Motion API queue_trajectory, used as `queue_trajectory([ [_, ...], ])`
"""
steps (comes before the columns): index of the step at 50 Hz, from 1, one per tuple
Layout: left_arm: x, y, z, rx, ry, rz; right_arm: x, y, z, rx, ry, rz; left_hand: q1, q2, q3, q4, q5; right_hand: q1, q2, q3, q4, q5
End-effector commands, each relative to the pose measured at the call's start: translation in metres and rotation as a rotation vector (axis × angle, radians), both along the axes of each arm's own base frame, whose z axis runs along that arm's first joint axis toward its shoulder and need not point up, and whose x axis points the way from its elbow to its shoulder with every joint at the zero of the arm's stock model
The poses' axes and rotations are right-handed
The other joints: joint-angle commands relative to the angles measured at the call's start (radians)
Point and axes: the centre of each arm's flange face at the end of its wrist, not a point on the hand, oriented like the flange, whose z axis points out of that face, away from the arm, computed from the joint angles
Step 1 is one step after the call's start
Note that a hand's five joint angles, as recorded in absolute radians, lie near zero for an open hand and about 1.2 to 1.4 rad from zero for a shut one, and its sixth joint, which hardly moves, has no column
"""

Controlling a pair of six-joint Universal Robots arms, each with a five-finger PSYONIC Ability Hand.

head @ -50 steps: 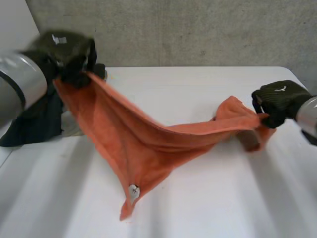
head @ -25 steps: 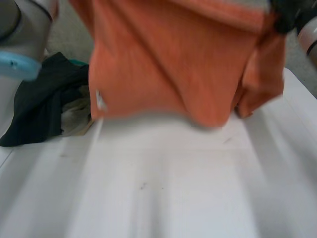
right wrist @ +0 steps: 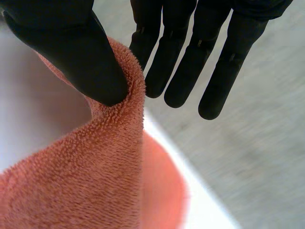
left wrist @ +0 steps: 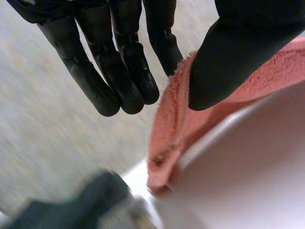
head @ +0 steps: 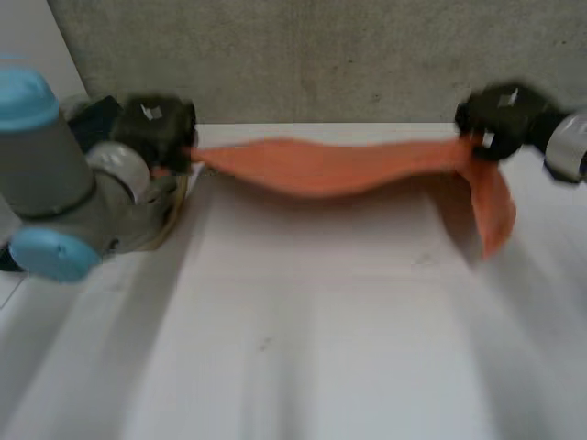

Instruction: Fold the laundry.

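An orange towel (head: pixel 339 167) is stretched across the far part of the white table (head: pixel 303 321) between my two hands. My left hand (head: pixel 158 133) pinches its left end at the table's far left. In the left wrist view the thumb (left wrist: pixel 224 67) presses the towel's edge (left wrist: pixel 167 124) against the fingers (left wrist: pixel 124 71). My right hand (head: pixel 500 115) pinches the right end at the far right, where a flap of towel (head: pixel 491 206) hangs down. In the right wrist view the thumb (right wrist: pixel 81 62) holds the terry cloth (right wrist: pixel 95 176) against the fingers (right wrist: pixel 190 62).
My left arm (head: pixel 64 192), with grey joints and light-blue caps, covers the table's left side, and a bit of dark cloth (head: pixel 9 259) peeks out beneath it. A grey concrete wall (head: pixel 321 55) stands behind the table. Its far edge runs just behind the towel.
Both hands swung the towel up in front of the camera and then back down toward the far edge. It now hangs spread wide and low instead of sagging to the table's middle.
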Motion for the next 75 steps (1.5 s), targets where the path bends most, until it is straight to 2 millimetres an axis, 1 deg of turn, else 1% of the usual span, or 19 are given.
queue_trajectory([
  [1,-0.001,0.009,-0.065,0.136,-0.114,-0.041,0.01,0.02,-0.084,0.154,0.227,0.091,0.25,0.2,0.208,0.202,0.234,0.271,0.223,0.209,0.203,0.226],
  [3,-0.001,0.009,-0.067,0.139,-0.123,-0.041,0.011,0.022,-0.095,0.164,0.259,0.085,0.25,0.2,0.208,0.202,0.234,0.239,0.191,0.176,0.171,0.194],
  [5,0.0,0.01,-0.063,0.133,-0.122,-0.036,0.01,0.021,-0.102,0.18,0.258,0.045,0.25,0.2,0.208,0.202,0.234,-0.202,-0.25,-0.265,-0.27,-0.247],
  [7,0.001,0.01,-0.06,0.127,-0.118,-0.033,0.01,0.022,-0.104,0.197,0.244,0.011,0.25,0.2,0.208,0.202,0.234,-0.383,-0.431,-0.446,-0.451,-0.428],
  [9,0.002,0.011,-0.051,0.109,-0.11,-0.029,0.008,0.025,-0.102,0.23,0.201,-0.061,0.25,0.2,0.208,0.202,0.234,-0.691,-0.739,-0.754,-0.759,-0.736],
  [14,0.006,0.013,-0.039,0.085,-0.092,-0.016,-0.004,0.042,-0.087,0.284,0.119,-0.24,0.25,0.2,0.208,0.202,0.234,-0.95,-0.998,-1.013,-1.018,-0.995],
  [19,0.01,0.014,-0.032,0.079,-0.073,-0.008,-0.027,0.063,-0.073,0.313,0.046,-0.417,0.25,0.2,0.208,0.202,0.234,-0.95,-0.998,-1.013,-1.018,-0.995],
  [27,0.013,0.012,-0.029,0.075,-0.064,0.003,-0.047,0.075,-0.097,0.307,0.069,-0.453,0.25,0.2,0.208,0.202,0.234,-0.809,-0.857,-0.872,-0.877,-0.855],
  [39,0.017,0.008,-0.022,0.061,-0.052,0.015,-0.055,0.05,-0.138,0.225,0.074,-0.397,0.25,0.2,0.208,0.202,0.234,-0.51,-0.558,-0.573,-0.578,-0.555],
  [42,0.017,0.01,-0.022,0.066,-0.051,0.015,-0.057,0.043,-0.142,0.215,0.078,-0.409,0.25,0.2,0.208,0.202,0.234,-0.177,-0.225,-0.24,-0.245,-0.222],
  [43,0.018,0.011,-0.021,0.069,-0.053,0.016,-0.06,0.041,-0.143,0.215,0.081,-0.429,0.25,0.2,0.208,0.202,0.234,0.267,0.219,0.204,0.199,0.222],
  [46,0.019,0.014,-0.019,0.079,-0.06,0.014,-0.066,0.042,-0.136,0.207,0.075,-0.471,0.25,0.2,0.208,0.202,0.234,0.271,0.223,0.209,0.203,0.226],
  [50,0.023,0.026,-0.019,0.128,-0.102,0.016,-0.072,0.046,-0.105,0.152,0.05,-0.488,0.25,0.2,0.208,0.202,0.234,0.271,0.223,0.209,0.203,0.226],
  [55,0.04,0.062,-0.025,0.285,-0.306,0.025,-0.079,0.074,-0.073,0.28,0.118,-0.391,0.25,0.2,0.208,0.202,0.234,0.271,0.223,0.209,0.203,0.226],
  [58,0.049,0.081,-0.031,0.376,-0.424,0.013,-0.09,0.081,-0.067,0.388,0.165,-0.348,0.25,0.2,0.208,0.202,0.234,0.271,0.223,0.209,0.203,0.226],
  [63,0.06,0.118,-0.051,0.562,-0.633,-0.082,-0.104,0.1,-0.057,0.554,0.447,-0.206,0.25,0.2,0.208,0.202,0.234,0.271,0.223,0.209,0.203,0.226],
  [65,0.059,0.122,-0.055,0.566,-0.655,-0.112,-0.107,0.104,-0.058,0.595,0.541,-0.147,0.25,0.2,0.208,0.202,0.234,0.271,0.223,0.209,0.203,0.226],
  [69,0.048,0.118,-0.059,0.529,-0.669,-0.146,-0.094,0.104,-0.068,0.625,0.626,-0.087,0.25,0.2,0.208,0.202,0.234,0.271,0.223,0.209,0.203,0.226],
  [75,0.024,0.064,-0.04,0.347,-0.596,-0.078,-0.075,0.064,-0.062,0.439,0.556,-0.183,0.25,0.2,0.208,0.202,0.234,0.271,0.223,0.209,0.203,0.226],
])
